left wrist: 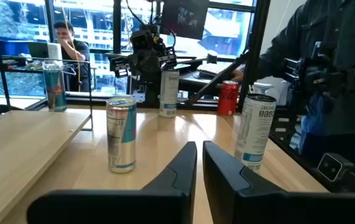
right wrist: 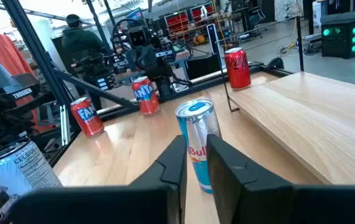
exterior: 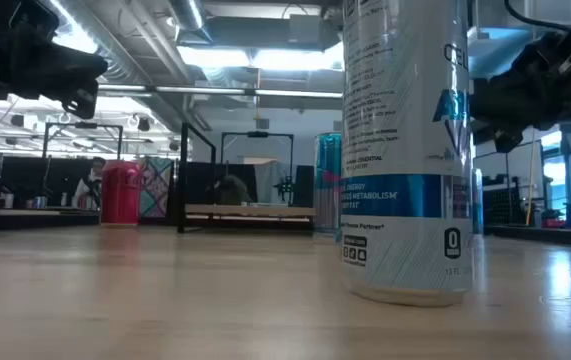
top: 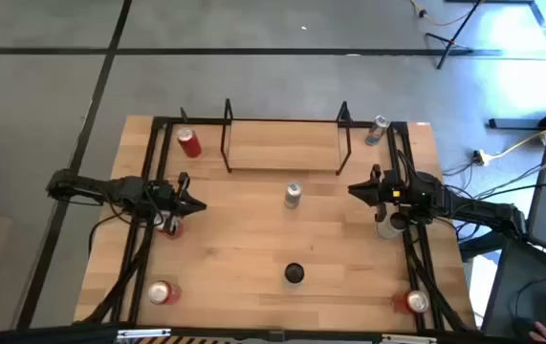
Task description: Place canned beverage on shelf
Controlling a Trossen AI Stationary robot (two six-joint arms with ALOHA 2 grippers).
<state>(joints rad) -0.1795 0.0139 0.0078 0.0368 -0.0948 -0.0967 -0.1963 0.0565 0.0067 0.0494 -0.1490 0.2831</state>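
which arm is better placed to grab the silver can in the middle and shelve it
Slight edge to the right: its slightly open right gripper points at the silver can from nearer than the shut left gripper. The shelf stands empty.

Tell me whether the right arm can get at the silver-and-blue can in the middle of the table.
Probably yes. The right hand faces the can across bare table, with nothing standing between them. Its fingers are only slightly open, so they would have to open wider first.

Low view: white can (exterior: 405, 150) cut off at the top edge, hiding part of the blue can (exterior: 327, 185) behind it; right wrist view: same blue can's (right wrist: 197, 143) lower label blocked by the right end effector (right wrist: 194, 163); high view: can labels too small to read.
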